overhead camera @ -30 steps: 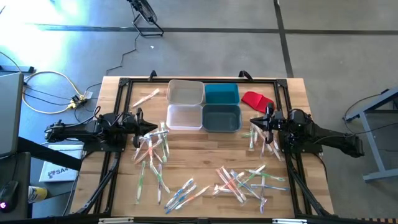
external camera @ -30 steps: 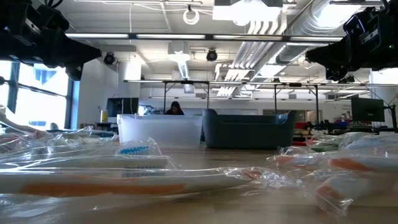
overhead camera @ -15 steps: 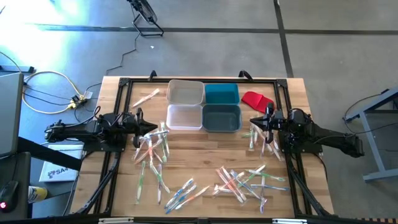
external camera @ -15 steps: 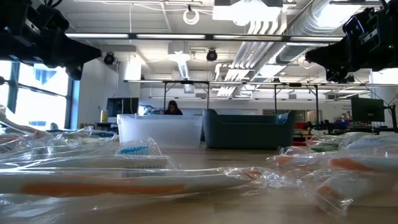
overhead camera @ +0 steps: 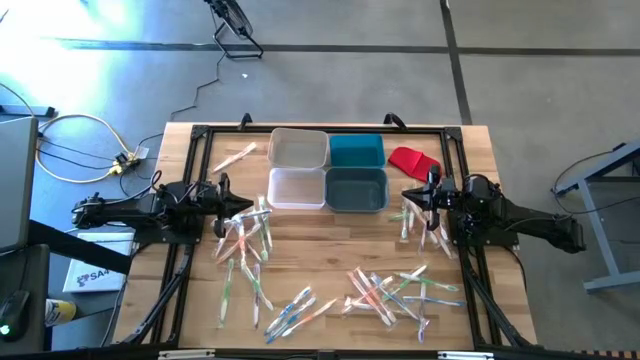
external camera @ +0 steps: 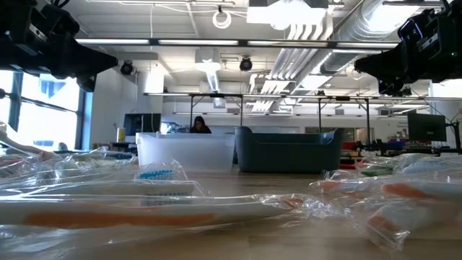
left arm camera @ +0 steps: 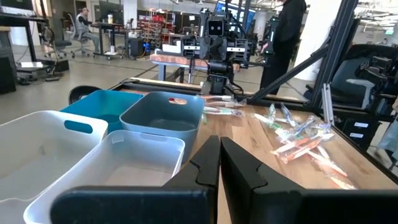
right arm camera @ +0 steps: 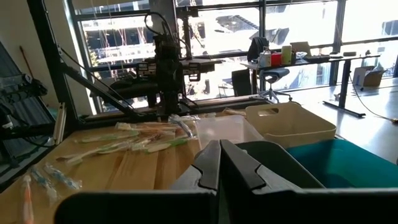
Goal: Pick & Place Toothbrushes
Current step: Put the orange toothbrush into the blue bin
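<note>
Nothing moved since before; should first open left claw [overhead camera: 222, 192], closed like right claw [overhead camera: 408, 195], beside white bin [overhead camera: 357, 189], above nearest toothbrushes [overhead camera: 243, 232].

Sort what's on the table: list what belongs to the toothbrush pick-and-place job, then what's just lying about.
Job:
- toothbrushes, scattered loose on the table
- four bins, all empty
- left end effector and right end effector, both shut, holding nothing

Lying about:
- red cloth beside the bins
</note>
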Tool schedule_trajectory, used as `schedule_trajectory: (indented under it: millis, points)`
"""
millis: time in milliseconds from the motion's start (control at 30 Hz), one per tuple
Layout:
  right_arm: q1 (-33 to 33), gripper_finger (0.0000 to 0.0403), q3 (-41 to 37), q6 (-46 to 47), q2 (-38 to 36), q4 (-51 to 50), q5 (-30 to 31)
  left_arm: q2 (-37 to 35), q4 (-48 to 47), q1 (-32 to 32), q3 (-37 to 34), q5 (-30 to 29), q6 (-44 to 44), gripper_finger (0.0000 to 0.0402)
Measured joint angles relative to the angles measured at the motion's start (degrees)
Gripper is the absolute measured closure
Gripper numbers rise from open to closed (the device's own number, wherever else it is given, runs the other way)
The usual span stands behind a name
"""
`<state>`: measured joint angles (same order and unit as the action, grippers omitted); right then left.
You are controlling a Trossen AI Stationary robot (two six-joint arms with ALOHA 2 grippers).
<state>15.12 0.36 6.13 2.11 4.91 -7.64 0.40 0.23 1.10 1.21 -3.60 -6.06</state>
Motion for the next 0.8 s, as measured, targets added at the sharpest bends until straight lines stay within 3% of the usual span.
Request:
schedule_trajectory:
  millis: [800]
  points:
    - [0.00,0.0400,0.00,4.52,-0.02,5.22,-1.02,-0.01,0.05,0.01,0.00,-0.17,1.96,0.0391]
